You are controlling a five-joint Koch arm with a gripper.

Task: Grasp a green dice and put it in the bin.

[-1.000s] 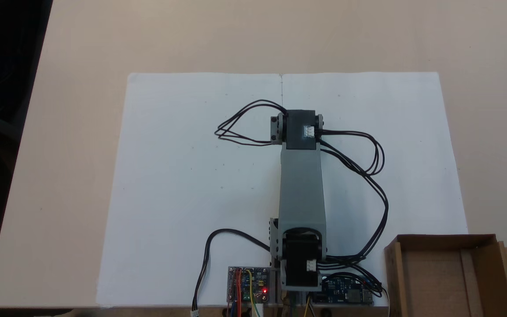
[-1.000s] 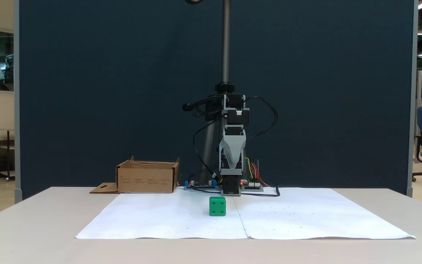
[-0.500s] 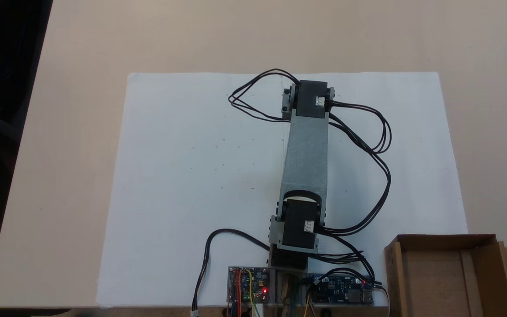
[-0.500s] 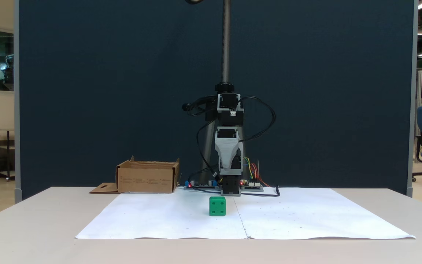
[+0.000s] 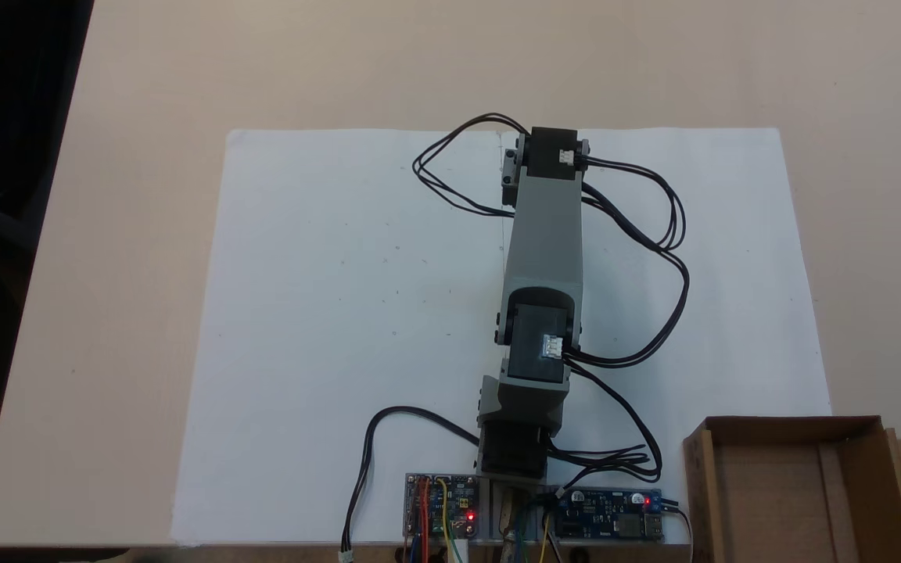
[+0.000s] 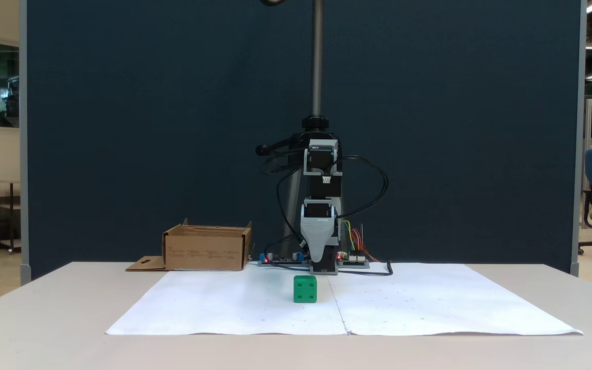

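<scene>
Table (image 6: pixel 44 308) first: it carries a white paper sheet (image 5: pixel 325 313), and our arm (image 5: pixel 542 234) reaches out along the sheet's centre seam. The bin (image 6: pixel 206 249) stands near the arm's base, to the left in the front-facing fixed view, open side up with its flap flat on the table. The green dice (image 6: pixel 304 288) sits on the sheet, just left of the seam and well apart from the bin. We are in the approach, we judge, with nothing grasped yet. Our gripper (image 6: pixel 319 254) points down, above and behind the dice; we cannot tell how wide its jaws stand, since they line up for the camera. To do this well, we would bring the gripper straight over the dice, square the jaws to two flat faces, open past its width, then descend and close gently.
</scene>
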